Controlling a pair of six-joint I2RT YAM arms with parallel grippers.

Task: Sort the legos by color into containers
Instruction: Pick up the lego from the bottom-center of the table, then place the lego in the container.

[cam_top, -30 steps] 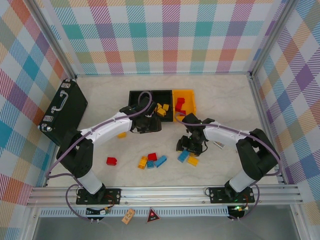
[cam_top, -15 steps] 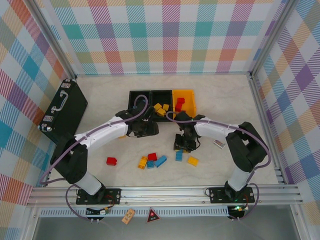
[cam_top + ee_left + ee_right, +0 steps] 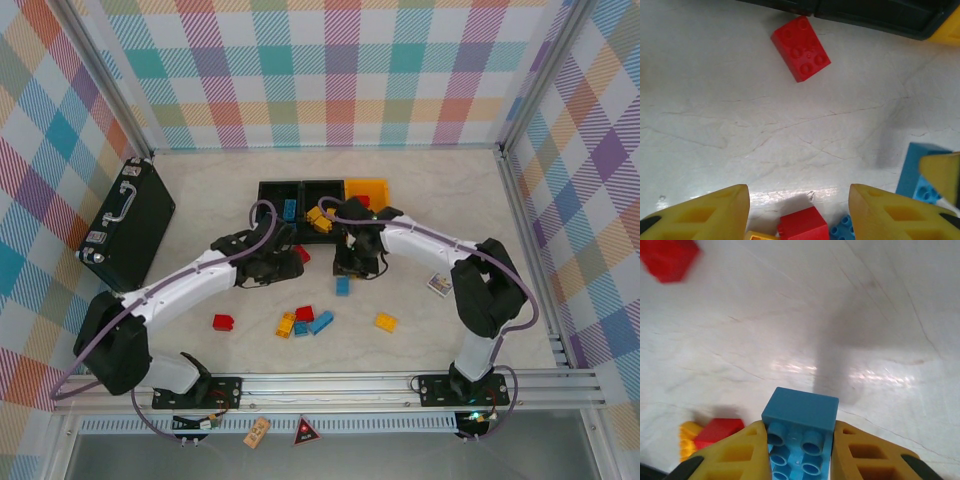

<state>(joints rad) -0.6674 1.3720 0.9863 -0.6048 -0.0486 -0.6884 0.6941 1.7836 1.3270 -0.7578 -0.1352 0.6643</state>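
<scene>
Right gripper (image 3: pixel 799 429): shifted up-frame toward the bins (image 3: pixel 280 184), jaws clenched on blue lego (image 3: pixel 800 412), delivery likely next. Left gripper (image 3: pixel 797 192): jaws released, empty.

Three bins (image 3: pixel 300 183) in a row behind loose bricks (image 3: pixel 304 313); briefcase (image 3: pixel 128 222) far left; card (image 3: pixel 438 284) to the right

Carried far and left between the right gripper (image 3: pixel 347 268) fingers (image 3: pixel 735 455): small blue studded plastic brick (image 3: pixel 343 286). Drawn back near-left off the left black plastic bin (image 3: pixel 268 186): left gripper (image 3: pixel 278 265), baring another blue brick (image 3: pixel 289 209) inside.
</scene>
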